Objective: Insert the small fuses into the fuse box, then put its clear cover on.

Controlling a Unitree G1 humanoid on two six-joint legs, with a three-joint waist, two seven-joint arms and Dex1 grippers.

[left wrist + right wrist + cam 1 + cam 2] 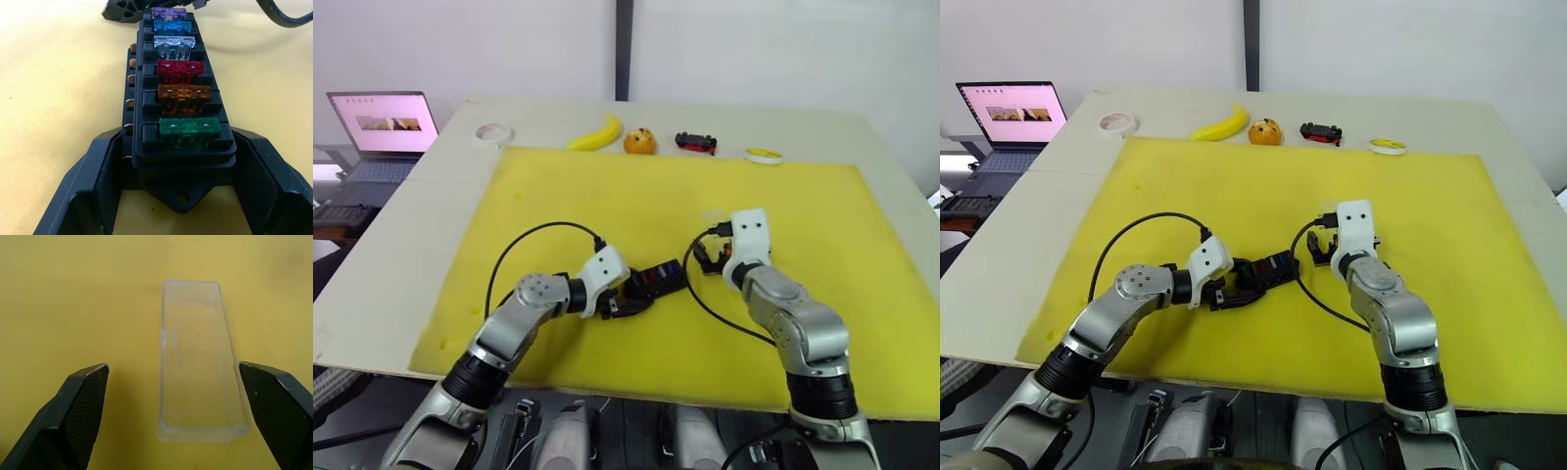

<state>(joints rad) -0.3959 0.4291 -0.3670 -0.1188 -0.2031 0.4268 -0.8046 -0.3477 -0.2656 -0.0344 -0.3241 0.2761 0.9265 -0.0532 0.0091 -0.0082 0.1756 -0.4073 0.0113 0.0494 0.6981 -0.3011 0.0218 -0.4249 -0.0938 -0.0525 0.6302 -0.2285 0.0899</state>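
The small black rectangular plastic fuse box point(181, 112) lay on the yellow mat point(607, 196) that covered most of the pale surface point(401, 245), near the mat's middle. Six small plastic fuses point(180, 68) sat in a single row of slots along its top: green point(190, 131) nearest the left wrist camera, then orange-brown point(184, 94), red point(180, 68), clear grey point(174, 42), teal point(172, 25) and purple point(169, 11). The left end effector point(625, 305) held one end of the box, its two black fingers point(93, 196) pressed against the box's sides. Small metal tabs point(130, 104) stood out along one side of the box.

The right end effector point(173, 396) stood released, its two black fingers point(80, 401) spread wide apart over the mat. Between them, and touching neither, lay the transparent, colourless rectangular plastic cover point(198, 367), flat on the mat with its hollow side up. In the head views this end effector point(710, 257) sat just to the right of the fuse box, apart from it.

Along the far edge of the surface, beyond the mat, lay a white tape roll point(494, 132), a yellow banana point(597, 135), an orange fruit point(640, 142), a black-and-red toy car point(696, 143) and a yellow ring point(765, 155). An open laptop point(384, 125) stood off the surface to the left.
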